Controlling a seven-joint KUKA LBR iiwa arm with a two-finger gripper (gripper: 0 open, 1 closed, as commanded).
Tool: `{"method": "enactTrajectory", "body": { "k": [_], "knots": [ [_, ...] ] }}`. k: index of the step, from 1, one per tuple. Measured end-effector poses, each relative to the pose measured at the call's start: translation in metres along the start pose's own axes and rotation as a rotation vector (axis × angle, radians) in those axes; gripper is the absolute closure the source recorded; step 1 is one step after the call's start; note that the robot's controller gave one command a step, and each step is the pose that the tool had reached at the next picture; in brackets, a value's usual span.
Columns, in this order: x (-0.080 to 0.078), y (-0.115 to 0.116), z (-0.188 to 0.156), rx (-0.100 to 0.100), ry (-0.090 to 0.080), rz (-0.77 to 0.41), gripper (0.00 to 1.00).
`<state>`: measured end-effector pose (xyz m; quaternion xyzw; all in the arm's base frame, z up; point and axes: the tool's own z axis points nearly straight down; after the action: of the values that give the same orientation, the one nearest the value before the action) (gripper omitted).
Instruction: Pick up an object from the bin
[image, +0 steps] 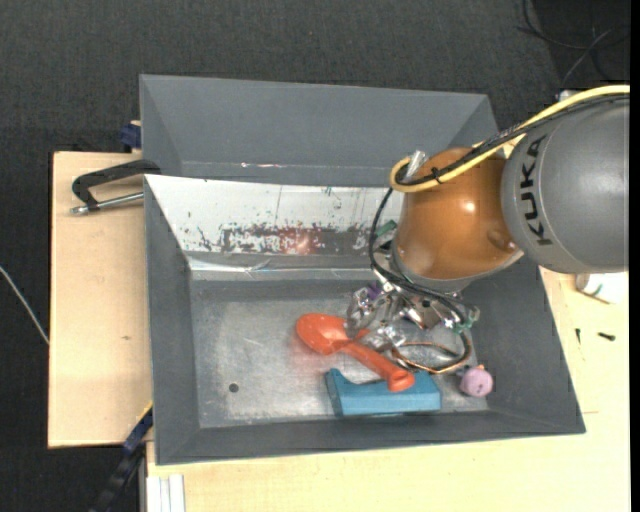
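1. Arm pose. The grey KUKA arm (580, 190) enters from the right and bends down into the grey metal bin (300, 130). An orange dome-shaped cover (450, 225) sits at its wrist, with a yellow cable (560, 105) running along the top of it. The gripper (392, 318) hangs below the cover, low over the right half of the bin floor, with loose thin wires looped round it. Whether it is spread or closed cannot be determined from this view.

2. Object position. The gripper is over the orange plastic spoon (322, 332). The round bowl of the spoon points left. Its handle runs to the right and toward the near wall, passing under the gripper.

3. Neighbouring objects. A blue rectangular block (385, 397) lies against the near wall, and the end of the spoon handle rests on its top edge. A small pink-purple ball-like object (476, 381) lies just beside the right end of the block, near the right wall.

4. Edges and open room. All three objects are grouped in the near-right part of the floor. The left third of the floor is bare, as is the strip along the far wall. The cover stands close to the right wall.
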<state>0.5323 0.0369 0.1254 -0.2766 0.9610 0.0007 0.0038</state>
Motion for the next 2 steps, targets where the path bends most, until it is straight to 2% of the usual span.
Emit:
{"method": "enactTrajectory", "body": {
  "k": [1,2],
  "knots": [
    [0.0015,-0.0056,-0.0385,0.004,-0.006,0.011,1.00],
    [-0.0007,0.0016,-0.0424,0.001,0.001,0.022,1.00]
  ]
}}
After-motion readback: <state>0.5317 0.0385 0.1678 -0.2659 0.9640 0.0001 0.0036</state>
